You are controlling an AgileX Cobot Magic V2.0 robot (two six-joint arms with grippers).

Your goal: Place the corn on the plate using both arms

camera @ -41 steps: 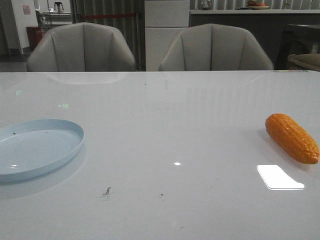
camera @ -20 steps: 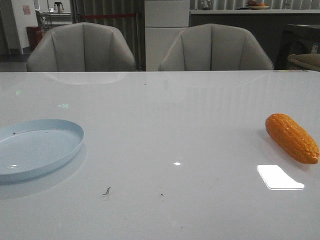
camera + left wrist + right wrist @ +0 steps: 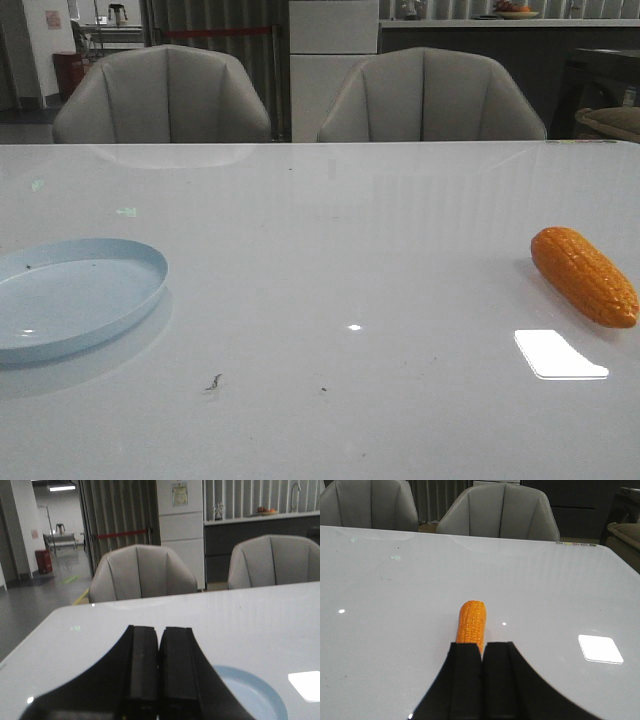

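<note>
In the front view we see the corn lying flat on the white table at the far right, its length slanting toward the right edge, while the plate sits at the far left, well apart from it; neither arm shows here. We judge the cob to be light and rigid, probably a hollow plastic model, with a glossy, rounded skin that could slip or roll under a poor pinch; the kernel rows should give some bite. We would take it across its thick middle, fingers squeezing the sides rather than the tapered tip, where a grip could squirt off. In the left wrist view, our left gripper has its two black fingers pressed together with only a thin seam between them, holding nothing; the plate's blue rim peeks out just beyond and to one side of the fingers, and no corn appears. In the right wrist view, our right gripper is likewise closed finger against finger and empty, and the corn lies straight ahead of the fingertips, its long axis in line with them, its near end hidden behind the fingers. The tips do not touch it. We judge these fingers must spread before any grasp.
</note>
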